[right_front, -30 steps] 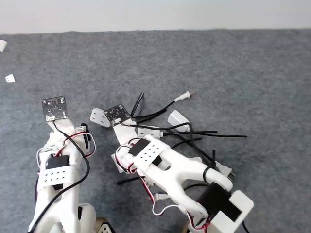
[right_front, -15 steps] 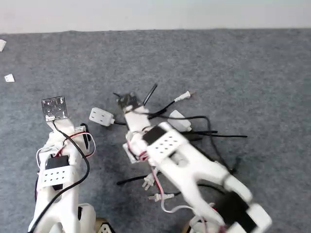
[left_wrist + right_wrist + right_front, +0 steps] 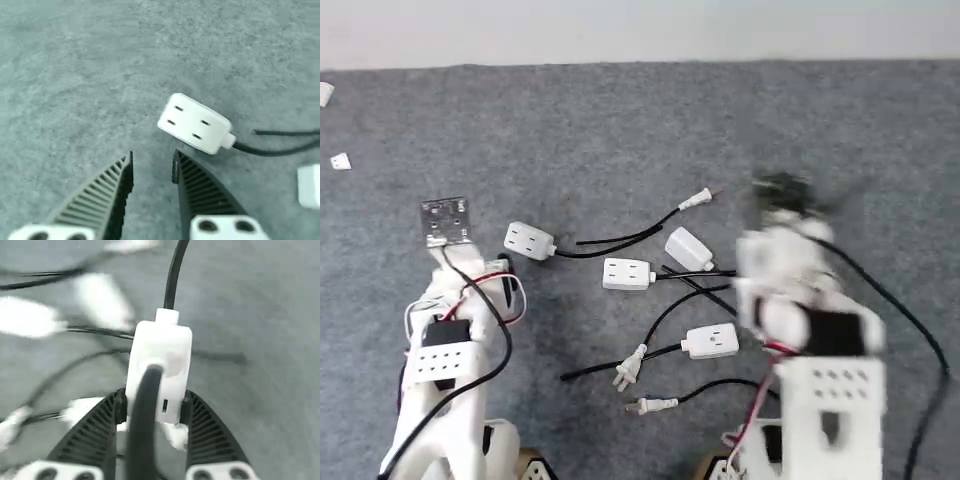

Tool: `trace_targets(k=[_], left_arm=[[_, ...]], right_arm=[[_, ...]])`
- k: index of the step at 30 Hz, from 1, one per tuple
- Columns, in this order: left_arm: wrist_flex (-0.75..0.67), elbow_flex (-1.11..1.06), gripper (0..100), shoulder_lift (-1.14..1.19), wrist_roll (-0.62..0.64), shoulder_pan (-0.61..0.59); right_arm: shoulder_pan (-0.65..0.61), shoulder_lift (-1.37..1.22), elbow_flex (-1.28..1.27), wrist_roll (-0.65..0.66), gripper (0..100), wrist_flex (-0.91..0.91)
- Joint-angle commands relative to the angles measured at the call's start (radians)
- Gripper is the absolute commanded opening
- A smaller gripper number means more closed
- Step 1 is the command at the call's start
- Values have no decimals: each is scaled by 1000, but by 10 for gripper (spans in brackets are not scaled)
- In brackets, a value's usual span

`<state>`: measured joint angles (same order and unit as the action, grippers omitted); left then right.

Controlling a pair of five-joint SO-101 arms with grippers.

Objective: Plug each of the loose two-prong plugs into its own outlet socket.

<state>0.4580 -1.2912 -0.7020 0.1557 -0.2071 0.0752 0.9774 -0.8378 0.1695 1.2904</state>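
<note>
My right claw (image 3: 152,400) is clamped on a white outlet socket (image 3: 160,355), held over the right side of the grey carpet (image 3: 620,130). A black cord seems to run into the socket's face, though blur hides the join. My left claw (image 3: 152,167) stands slightly open and empty, just short of a second socket (image 3: 195,124) lying at the left. A loose plug (image 3: 630,366) lies near the middle.

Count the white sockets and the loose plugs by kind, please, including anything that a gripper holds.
Sockets on the mat: 4
Socket held in the right gripper: 1
Plugs on the mat: 4
Total: 9
</note>
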Motion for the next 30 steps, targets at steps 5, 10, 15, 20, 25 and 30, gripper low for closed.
trace_targets(k=[5,10,15,20,25,30], left_arm=[[126,22,127,-3,-169,144],[270,53,128,3,-166,298],[404,96,128,-5,-172,517],[488,145,127,-5,-359,707],[486,177,127,-5,-410,873],[482,236,127,-2,-485,991]], right_arm=[[716,143,-262,86,9,-239],[931,117,-411,164,10,-470],[1007,47,-445,163,170,-562],[1043,-16,-450,161,231,-604],[1038,-73,-454,161,199,-604],[1036,-124,-505,161,199,-685]])
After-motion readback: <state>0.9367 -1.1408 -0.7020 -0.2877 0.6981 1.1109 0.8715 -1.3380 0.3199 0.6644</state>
